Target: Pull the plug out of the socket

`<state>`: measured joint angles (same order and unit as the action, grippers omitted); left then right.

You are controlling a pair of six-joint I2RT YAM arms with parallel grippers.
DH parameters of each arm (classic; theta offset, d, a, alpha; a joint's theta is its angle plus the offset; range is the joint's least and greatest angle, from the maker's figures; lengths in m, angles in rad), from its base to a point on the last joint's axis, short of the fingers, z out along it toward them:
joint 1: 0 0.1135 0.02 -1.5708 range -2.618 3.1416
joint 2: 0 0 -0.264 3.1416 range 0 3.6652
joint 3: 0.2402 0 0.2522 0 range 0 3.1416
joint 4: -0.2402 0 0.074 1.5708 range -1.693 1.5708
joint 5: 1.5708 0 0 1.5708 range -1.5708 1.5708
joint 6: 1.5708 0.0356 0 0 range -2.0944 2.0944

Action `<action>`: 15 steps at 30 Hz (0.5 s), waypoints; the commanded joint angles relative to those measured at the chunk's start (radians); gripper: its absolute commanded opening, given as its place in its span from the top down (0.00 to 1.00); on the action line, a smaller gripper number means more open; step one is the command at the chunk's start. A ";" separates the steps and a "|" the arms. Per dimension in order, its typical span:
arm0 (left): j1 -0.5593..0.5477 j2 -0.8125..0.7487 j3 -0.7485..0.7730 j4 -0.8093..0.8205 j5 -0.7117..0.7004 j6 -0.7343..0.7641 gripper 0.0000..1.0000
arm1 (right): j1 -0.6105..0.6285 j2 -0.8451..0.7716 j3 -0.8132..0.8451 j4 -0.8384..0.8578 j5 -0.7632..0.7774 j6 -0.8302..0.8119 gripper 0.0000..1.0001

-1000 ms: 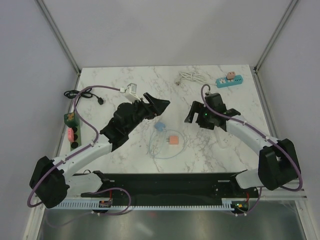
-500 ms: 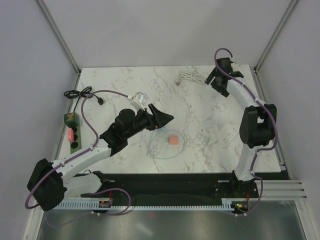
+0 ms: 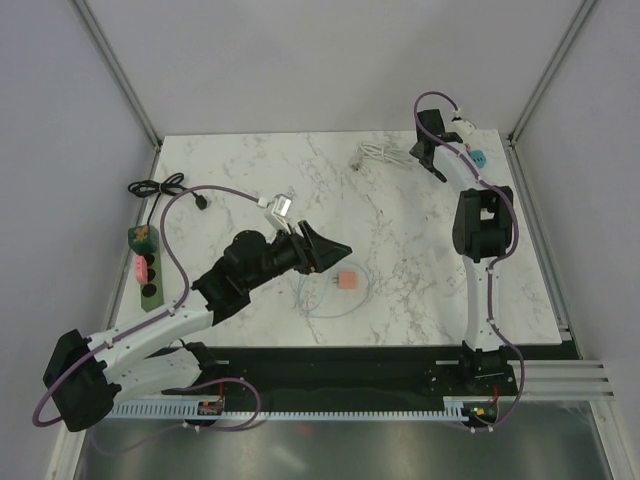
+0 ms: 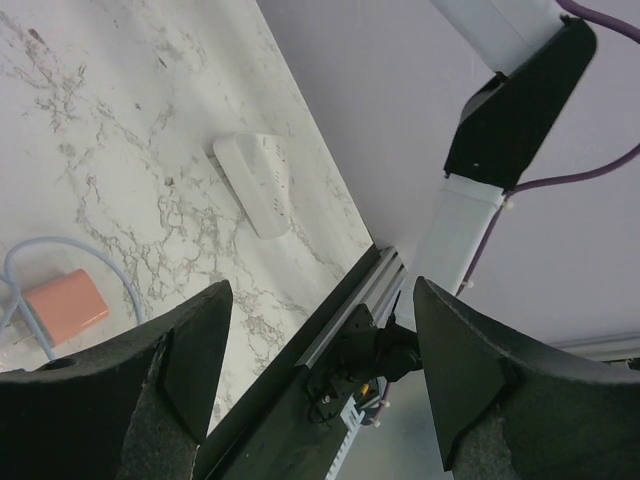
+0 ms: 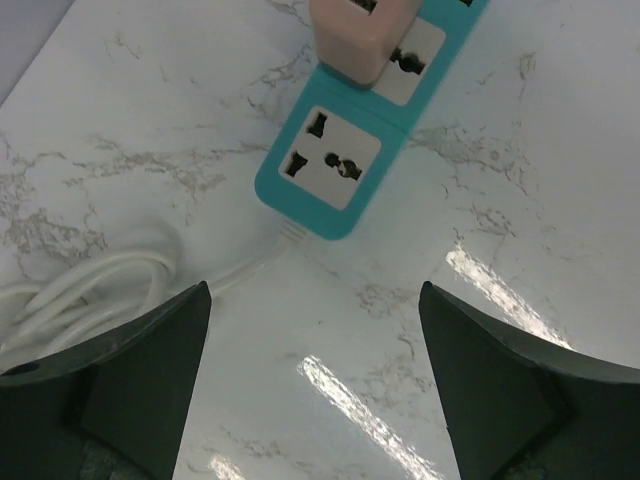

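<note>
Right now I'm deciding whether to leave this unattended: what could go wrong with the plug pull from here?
1. The open right tool hangs over the empty end of the teal plastic power strip. The pink plug sits at the edge of the wrist view, so closing here would likely miss it.
2. Nothing pins the strip, and the open left tool is far off, so the strip may lift with the plug.

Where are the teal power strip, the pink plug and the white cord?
teal power strip (image 5: pixel 335 165), right wrist view, end socket face.
pink plug (image 5: pixel 352 30), right wrist view, its body.
white cord (image 5: pixel 75 290), right wrist view, coiled part.
</note>
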<state>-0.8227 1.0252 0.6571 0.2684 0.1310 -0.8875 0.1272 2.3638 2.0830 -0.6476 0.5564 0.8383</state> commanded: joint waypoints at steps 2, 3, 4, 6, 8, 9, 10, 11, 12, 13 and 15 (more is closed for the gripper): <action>-0.021 -0.037 0.006 -0.012 -0.034 0.076 0.20 | -0.005 0.089 0.141 0.006 0.099 -0.013 0.06; -0.026 -0.037 0.007 -0.011 -0.034 0.079 0.20 | -0.005 0.103 0.153 0.011 0.102 -0.015 0.06; -0.030 -0.034 0.007 -0.012 -0.036 0.084 0.20 | -0.005 0.121 0.158 0.020 0.106 -0.018 0.06; -0.035 -0.031 0.009 -0.014 -0.039 0.093 0.20 | -0.006 0.129 0.157 0.049 0.114 -0.016 0.07; -0.046 -0.027 0.009 -0.014 -0.044 0.099 0.20 | -0.005 0.138 0.160 0.072 0.132 -0.025 0.07; -0.047 -0.024 0.010 -0.012 -0.050 0.102 0.20 | -0.005 0.141 0.164 0.074 0.149 -0.030 0.07; -0.050 -0.020 0.009 -0.011 -0.050 0.104 0.20 | -0.006 0.150 0.169 0.075 0.161 -0.034 0.07; -0.050 -0.016 0.009 -0.012 -0.051 0.104 0.20 | -0.008 0.153 0.173 0.075 0.175 -0.039 0.07; -0.050 -0.014 0.007 -0.011 -0.053 0.105 0.20 | -0.014 0.160 0.175 0.075 0.175 -0.047 0.08; -0.050 -0.016 0.007 -0.008 -0.054 0.105 0.19 | -0.015 0.170 0.180 0.077 0.169 -0.057 0.09; -0.050 -0.017 0.006 -0.005 -0.056 0.105 0.19 | -0.015 0.179 0.184 0.082 0.190 -0.080 0.11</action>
<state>-0.8665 1.0080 0.6571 0.2543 0.1036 -0.8318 0.1215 2.5259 2.2131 -0.5945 0.6811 0.7979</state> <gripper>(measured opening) 0.805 0.899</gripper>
